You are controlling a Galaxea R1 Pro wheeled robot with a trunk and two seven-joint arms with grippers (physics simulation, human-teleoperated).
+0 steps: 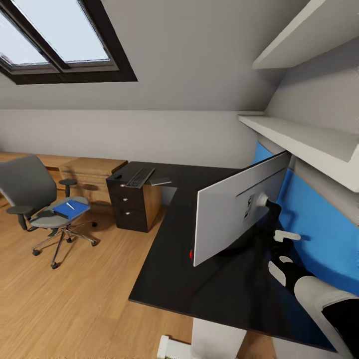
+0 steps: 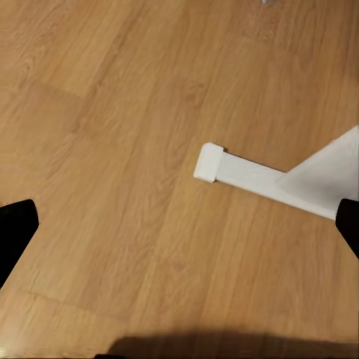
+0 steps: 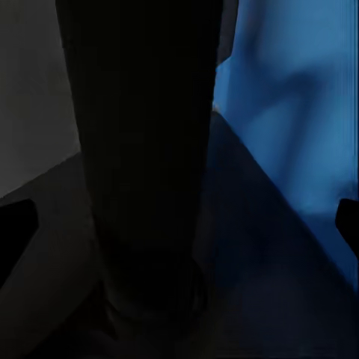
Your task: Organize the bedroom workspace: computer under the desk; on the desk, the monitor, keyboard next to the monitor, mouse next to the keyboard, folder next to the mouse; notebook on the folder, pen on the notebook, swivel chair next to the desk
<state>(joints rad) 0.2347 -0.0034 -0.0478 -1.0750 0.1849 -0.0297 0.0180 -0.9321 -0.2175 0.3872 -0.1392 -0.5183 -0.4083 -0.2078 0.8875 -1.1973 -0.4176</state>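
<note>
One monitor [image 1: 239, 209] stands on the black surface [image 1: 164, 269]; right fingers [image 3: 15, 232] spread around its stand [image 3: 146, 149]; left fingers [image 2: 15, 232] spread over floor [image 2: 112, 112].

Your left claw [image 2: 179, 235] is just hanging over the wood plank floor [image 2: 112, 112], both dark fingertips [image 2: 15, 232] spread wide at the frame edges, with a white foot bar [image 2: 239, 173] lying flat between them.

No legible text, label, brand or number anywhere in these views.
</note>
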